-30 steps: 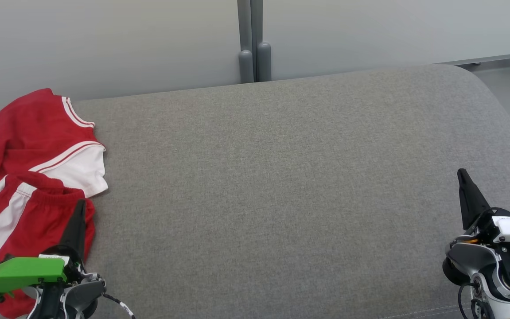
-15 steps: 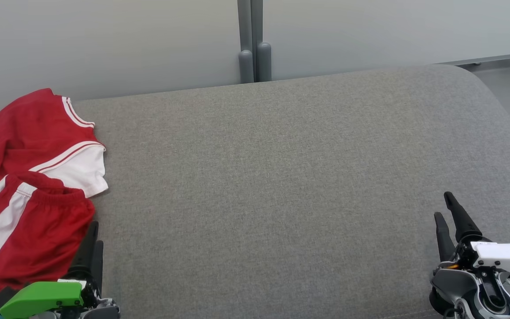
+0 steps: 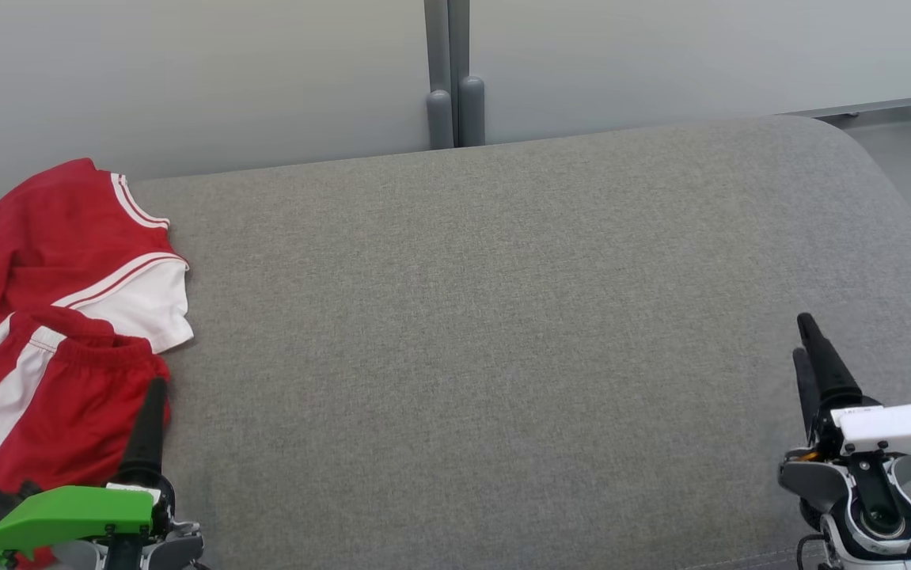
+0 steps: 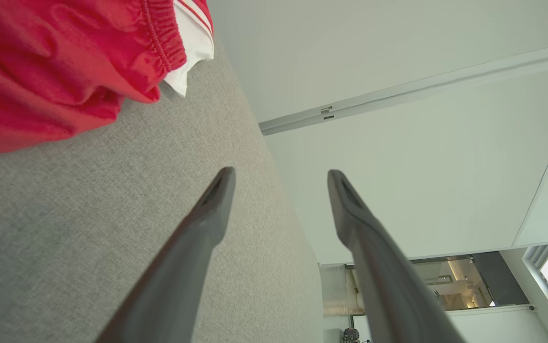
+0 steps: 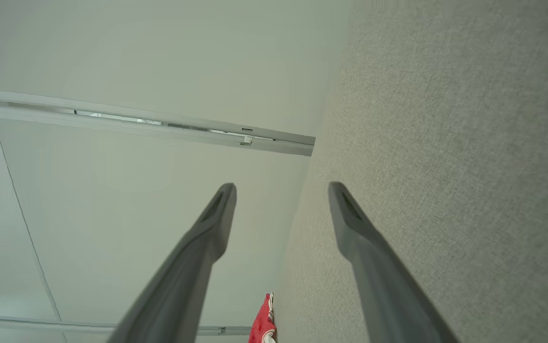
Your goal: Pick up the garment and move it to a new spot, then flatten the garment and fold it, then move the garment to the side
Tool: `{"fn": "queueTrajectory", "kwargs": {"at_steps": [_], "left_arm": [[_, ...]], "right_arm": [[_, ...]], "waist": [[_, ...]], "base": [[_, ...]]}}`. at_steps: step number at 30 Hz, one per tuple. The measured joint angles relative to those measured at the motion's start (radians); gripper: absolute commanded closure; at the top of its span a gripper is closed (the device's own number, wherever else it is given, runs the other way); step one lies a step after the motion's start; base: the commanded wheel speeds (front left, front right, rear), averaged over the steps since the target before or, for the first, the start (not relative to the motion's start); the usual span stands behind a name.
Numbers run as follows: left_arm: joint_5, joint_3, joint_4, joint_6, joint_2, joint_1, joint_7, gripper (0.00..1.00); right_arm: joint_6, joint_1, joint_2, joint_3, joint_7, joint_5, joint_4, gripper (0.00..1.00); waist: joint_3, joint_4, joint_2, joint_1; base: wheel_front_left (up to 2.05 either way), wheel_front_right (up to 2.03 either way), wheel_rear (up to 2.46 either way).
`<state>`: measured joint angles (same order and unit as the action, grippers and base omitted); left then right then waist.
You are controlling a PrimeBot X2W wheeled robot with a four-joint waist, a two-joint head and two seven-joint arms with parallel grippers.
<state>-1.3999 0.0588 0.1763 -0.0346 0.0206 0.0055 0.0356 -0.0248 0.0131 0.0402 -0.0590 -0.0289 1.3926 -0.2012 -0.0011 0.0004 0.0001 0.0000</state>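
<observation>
The garment [image 3: 51,237] is a crumpled heap of smooth, slightly shiny red cloth with white side panels, thin white stripes along a hem and a gathered elastic waistband. It lies on a cushion [image 3: 502,317] of grey woven fabric with a fine, grainy weave and a rounded far corner. Behind the cushion stands a pale, matte wall panel [image 3: 186,79] with two grey round-topped posts [image 3: 455,107] at its seam.

The left gripper [image 4: 281,175] has its long, dark, tapering fingers spread, with nothing between them. From the left wrist, the garment sits ahead of the fingertips and off to the side of one finger, its waistband edge nearest, with bare cushion between cloth and finger. From the head, that gripper's finger tip overlaps the near edge of the red cloth; I cannot tell whether it touches. A green cover [image 3: 67,511] caps this wrist.

The right gripper [image 5: 282,187] also has its fingers spread and empty, over bare cushion. The garment is well apart from them, a small red scrap far beyond their tips. A white cover [image 3: 894,423] caps that wrist.
</observation>
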Motion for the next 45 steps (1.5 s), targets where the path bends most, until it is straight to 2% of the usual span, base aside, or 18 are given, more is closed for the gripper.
{"fn": "queueTrajectory", "kwargs": {"at_steps": [21,45], "left_arm": [[0.426,-0.067,-0.100,0.053,0.028,0.005,-0.072,0.00],[0.786,-0.108,-0.144,0.089,0.028,0.078,-0.153,0.00]], "right_arm": [[0.035,0.010,0.017,0.144,0.069,-0.388,0.067,0.00],[0.072,0.010,0.023,0.265,0.147,-0.726,0.079,0.00]], "waist": [[0.002,0.001,0.0000,0.0000],[-0.007,0.003,0.0000,0.0000]], "base": [[0.00,0.00,0.00],[0.00,0.00,0.00]]}}
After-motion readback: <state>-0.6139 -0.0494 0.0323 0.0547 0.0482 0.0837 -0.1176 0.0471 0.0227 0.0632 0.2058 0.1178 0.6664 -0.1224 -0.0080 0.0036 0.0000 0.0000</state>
